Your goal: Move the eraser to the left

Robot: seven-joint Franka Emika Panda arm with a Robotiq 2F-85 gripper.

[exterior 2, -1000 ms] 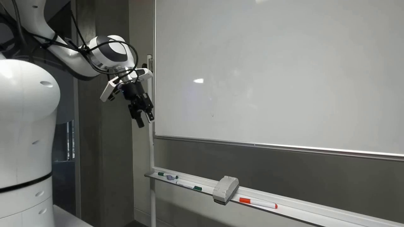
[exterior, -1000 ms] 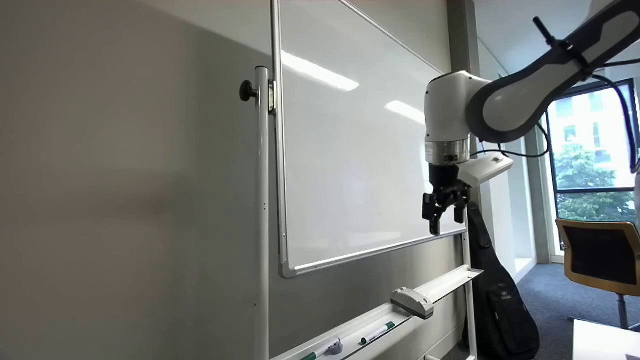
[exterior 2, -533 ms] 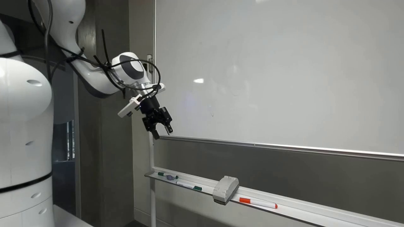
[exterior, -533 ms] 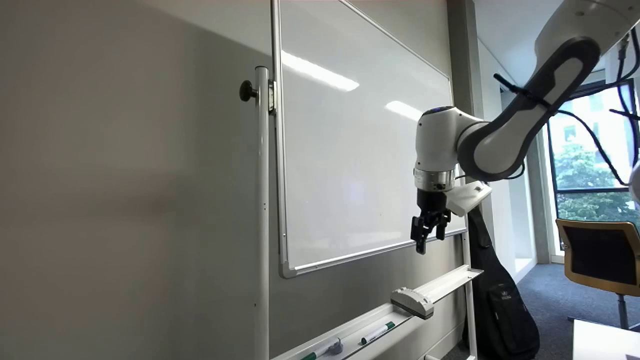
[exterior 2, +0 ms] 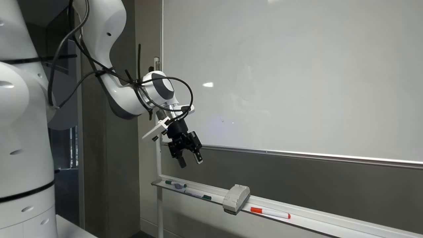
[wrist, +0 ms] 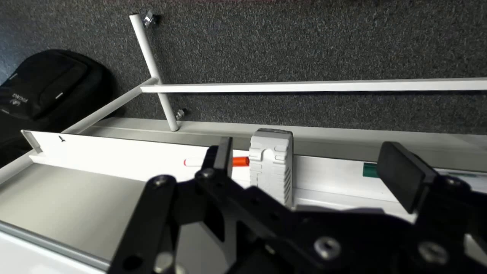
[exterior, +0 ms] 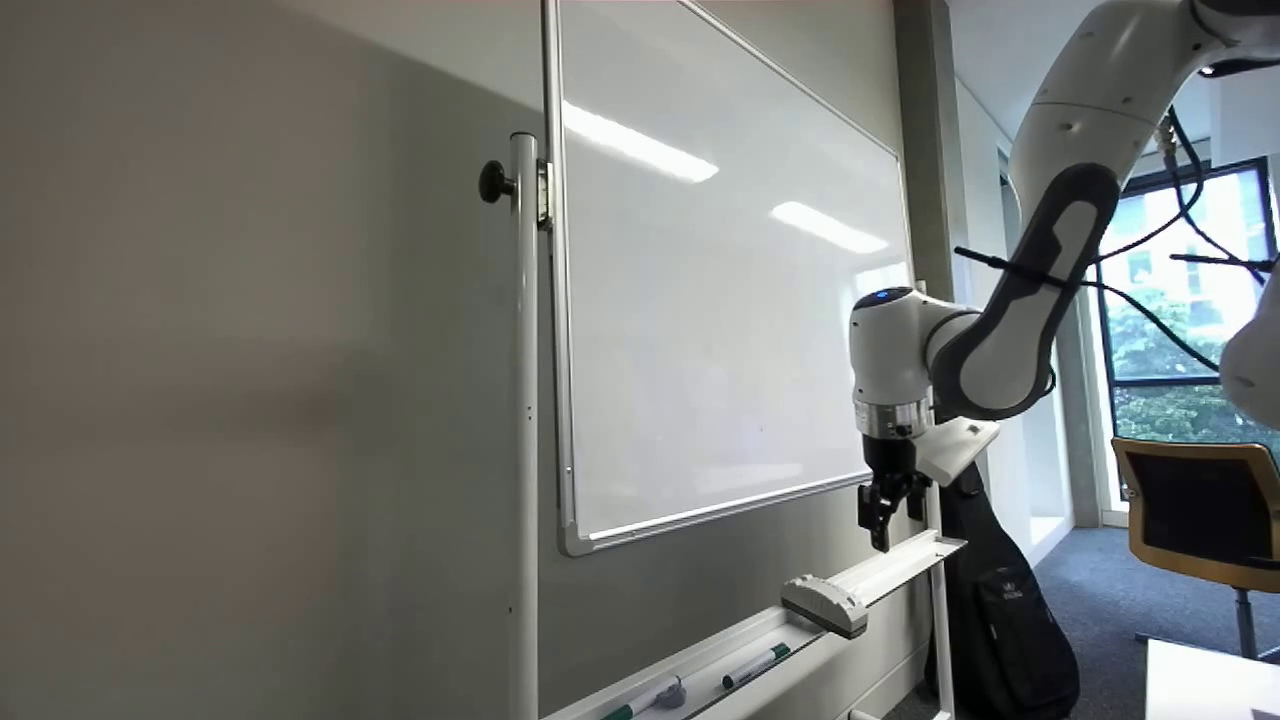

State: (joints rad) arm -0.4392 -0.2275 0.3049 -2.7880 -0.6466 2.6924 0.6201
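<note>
The eraser (exterior 2: 236, 198) is a pale grey-white block with a darker underside. It lies across the whiteboard tray (exterior 2: 330, 222) and sticks out over its front edge, as it also does in an exterior view (exterior: 825, 605). In the wrist view the eraser (wrist: 268, 161) shows between the finger lines, nearer the left finger; its lower end is hidden behind the gripper. My gripper (exterior 2: 190, 162) is open and empty, above the tray and apart from the eraser. In an exterior view the gripper (exterior: 898, 528) hangs in front of the tray's far part, above eraser height.
A red-capped marker (exterior 2: 272, 213) lies on the tray on one side of the eraser. Green-capped markers (exterior 2: 198, 194) and a small purplish thing (exterior 2: 178, 186) lie on the other side. The whiteboard's lower edge (exterior 2: 297, 155) runs above the tray. A black bag (exterior: 1000, 610) stands behind the stand.
My arm and open gripper have come down toward the tray in both exterior views, in one also clearly to the right. The eraser and markers have not moved.
</note>
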